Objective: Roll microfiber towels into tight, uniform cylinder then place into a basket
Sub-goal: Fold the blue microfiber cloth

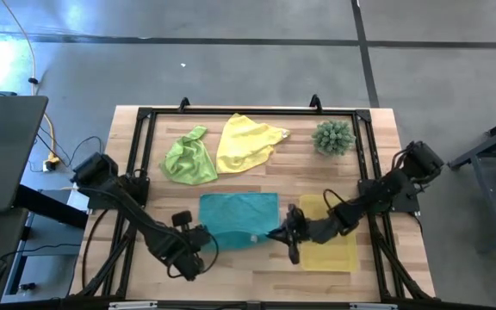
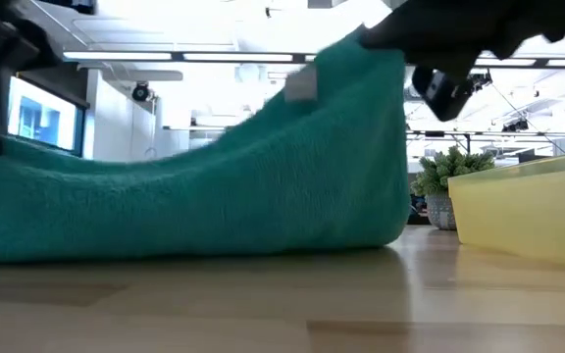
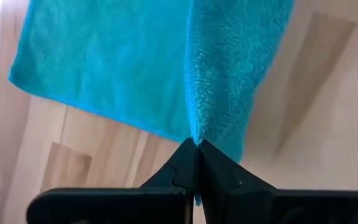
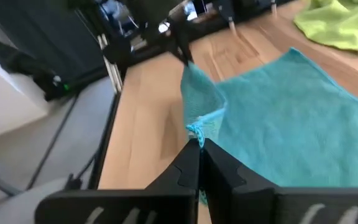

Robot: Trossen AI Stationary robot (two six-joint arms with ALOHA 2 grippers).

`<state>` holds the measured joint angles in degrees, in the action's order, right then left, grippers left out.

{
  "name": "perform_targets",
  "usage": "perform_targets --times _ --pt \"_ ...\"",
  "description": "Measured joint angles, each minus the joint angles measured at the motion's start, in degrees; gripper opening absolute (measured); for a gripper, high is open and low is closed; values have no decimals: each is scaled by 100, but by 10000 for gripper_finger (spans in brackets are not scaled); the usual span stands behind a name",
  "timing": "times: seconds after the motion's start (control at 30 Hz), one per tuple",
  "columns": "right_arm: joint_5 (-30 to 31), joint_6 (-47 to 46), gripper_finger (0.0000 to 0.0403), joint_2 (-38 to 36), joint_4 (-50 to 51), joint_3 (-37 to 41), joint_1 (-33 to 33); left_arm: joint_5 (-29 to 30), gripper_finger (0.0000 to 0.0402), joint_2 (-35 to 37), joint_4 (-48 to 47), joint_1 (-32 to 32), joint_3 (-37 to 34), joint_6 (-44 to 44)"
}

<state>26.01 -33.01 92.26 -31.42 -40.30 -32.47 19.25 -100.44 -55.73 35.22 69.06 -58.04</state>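
The teal towel (image 1: 238, 217) lies spread near the table's front, between my two grippers. My left gripper (image 1: 203, 238) is shut on its near left corner and my right gripper (image 1: 281, 232) is shut on its near right corner. In the low view the towel (image 2: 214, 186) rises toward its right end and rests on the wood along its underside. The lime green towel (image 1: 189, 158) and the yellow towel (image 1: 248, 143) lie crumpled at the back. The yellow basket (image 1: 338, 254) sits to the right of the teal towel, partly under my right arm. My left gripper pinches the teal towel's near left corner (image 3: 196, 133) between its two shut fingers, coming steeply from above. The cloth rises in a ridge to the fingertips; the rest of the towel lies on the table. My right gripper pinches the near right corner (image 4: 195, 129) between its shut fingers, coming almost level from the table's right side. That corner is lifted off the wood, and the towel beyond it lies on the table.
A spiky green plant (image 1: 332, 136) stands at the back right. A black frame (image 1: 141, 129) runs around the wooden work area. The basket's wall (image 2: 528, 211) stands close beside the towel's raised end. Bare wood shows along the near edge.
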Motion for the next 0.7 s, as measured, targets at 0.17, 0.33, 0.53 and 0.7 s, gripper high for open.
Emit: perform_targets --times 0.17,0.33,0.53,0.7 --pt "78 -157 0 62 680 -216 -14 76 0 82 0 -253 0 428" --pt "363 -241 0 60 1136 -252 172 108 0 85 -88 -638 0 908" --pt "353 -816 0 60 1869 -252 438 143 0 83 -119 -1091 0 1299" --pt "529 -693 0 60 1954 -252 612 214 0 83 -156 -1362 0 1514"
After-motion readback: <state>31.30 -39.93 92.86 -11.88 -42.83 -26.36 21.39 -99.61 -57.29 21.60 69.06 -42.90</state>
